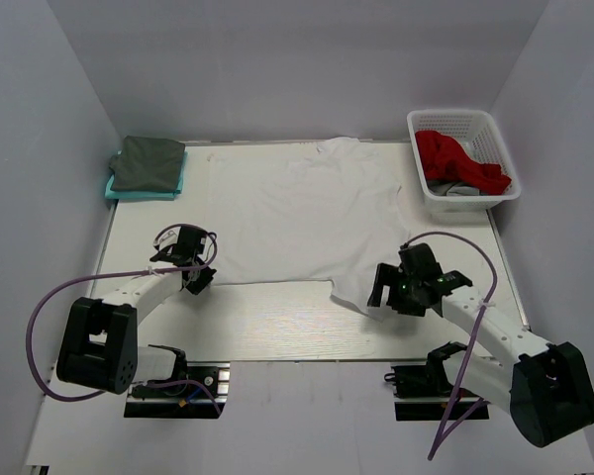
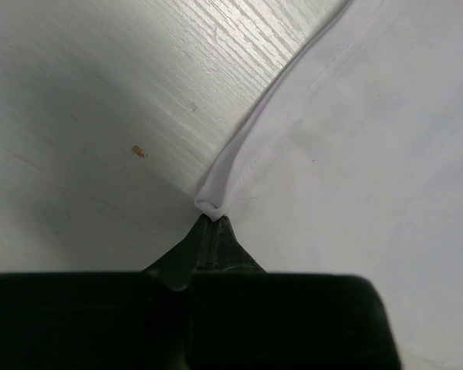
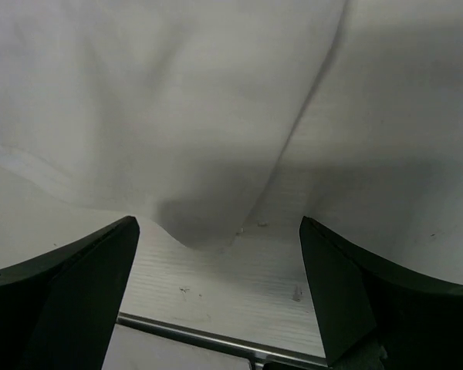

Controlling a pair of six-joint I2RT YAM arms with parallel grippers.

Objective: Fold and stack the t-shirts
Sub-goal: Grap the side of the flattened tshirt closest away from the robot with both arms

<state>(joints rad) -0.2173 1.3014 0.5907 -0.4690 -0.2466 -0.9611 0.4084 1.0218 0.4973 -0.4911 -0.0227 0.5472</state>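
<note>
White t-shirt [image 1: 297,213] corner pinched in left hand [image 2: 212,225]; right hand [image 3: 218,223] gapes over its near edge; basket [image 1: 472,202] far right

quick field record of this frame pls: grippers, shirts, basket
left gripper: shut on near-left corner of white t-shirt
right gripper: open, over the white t-shirt's near-right edge, nothing held
white t-shirt: spread out on table, unfolded
stack: folded dark grey-green t-shirt on teal t-shirt, far left
basket: far right, holds red cloth
</note>
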